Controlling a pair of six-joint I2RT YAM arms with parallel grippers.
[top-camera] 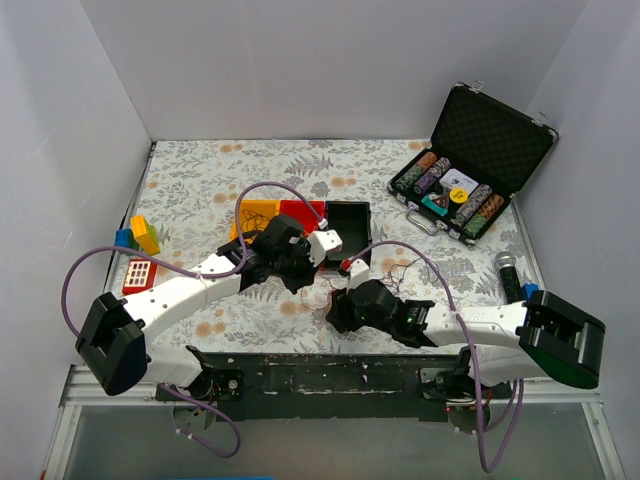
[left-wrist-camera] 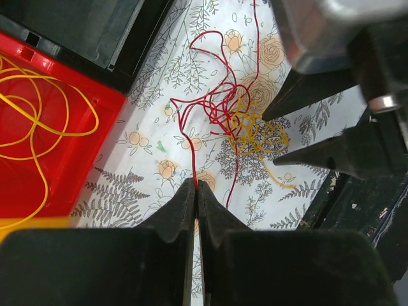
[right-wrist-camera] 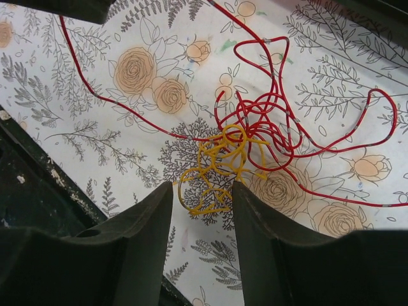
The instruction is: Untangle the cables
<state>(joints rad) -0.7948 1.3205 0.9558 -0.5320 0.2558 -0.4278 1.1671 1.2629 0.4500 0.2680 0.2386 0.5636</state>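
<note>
A red wire tangle (left-wrist-camera: 217,105) lies on the floral table cover, knotted with a small orange-yellow clump (left-wrist-camera: 258,134). My left gripper (left-wrist-camera: 196,186) is shut on one strand of the red wire, which runs up from the fingertips into the tangle. My right gripper (right-wrist-camera: 201,191) is open, its fingers on either side of the near edge of the yellow clump (right-wrist-camera: 220,166), just below the red tangle (right-wrist-camera: 261,121). Its fingers (left-wrist-camera: 331,153) show in the left wrist view. In the top view both grippers (top-camera: 297,268) (top-camera: 338,312) meet at the table's front centre. Thin dark strands (top-camera: 400,272) lie to the right.
A red bin (left-wrist-camera: 38,172) holding loose yellow wire sits beside a black bin (left-wrist-camera: 83,32); with a yellow bin (top-camera: 255,213) they stand behind the grippers. An open poker-chip case (top-camera: 475,170) is back right, a microphone (top-camera: 510,272) right, toy bricks (top-camera: 140,235) left.
</note>
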